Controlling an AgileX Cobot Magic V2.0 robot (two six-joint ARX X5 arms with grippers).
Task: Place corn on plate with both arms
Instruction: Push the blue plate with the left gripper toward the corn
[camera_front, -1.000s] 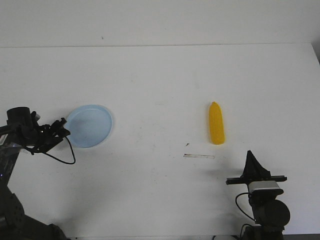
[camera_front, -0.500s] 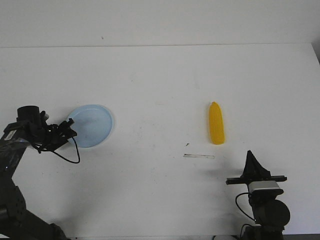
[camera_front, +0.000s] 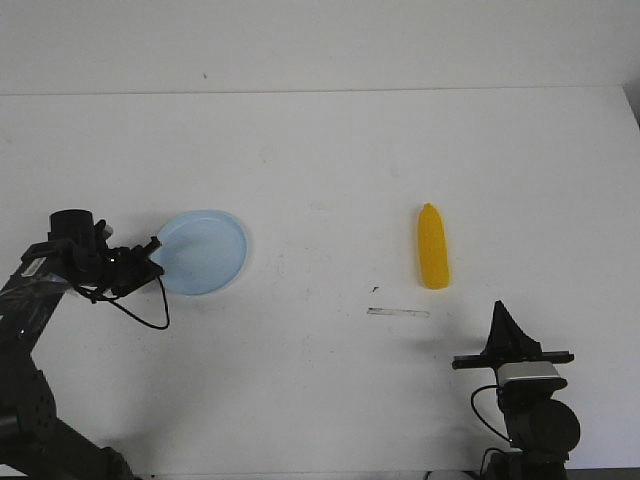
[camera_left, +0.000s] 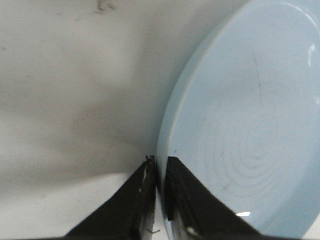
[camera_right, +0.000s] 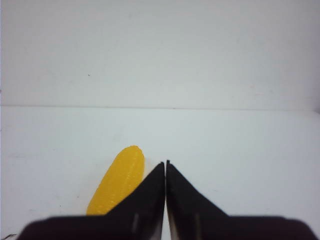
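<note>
Looking from the front, the corn (camera_front: 433, 246) lies on the table (camera_front: 330, 160), well apart from the plate (camera_front: 205, 251); placement is not done. Left wrist: left gripper (camera_left: 159, 172) pinches the plate rim. Right wrist: right gripper (camera_right: 165, 172) is closed, empty, near the corn.

My front camera looks down across the whole worktop (camera_front: 320, 160); each wrist camera sits close, sharing plate (camera_left: 240, 125) or corn (camera_right: 117, 185).
</note>
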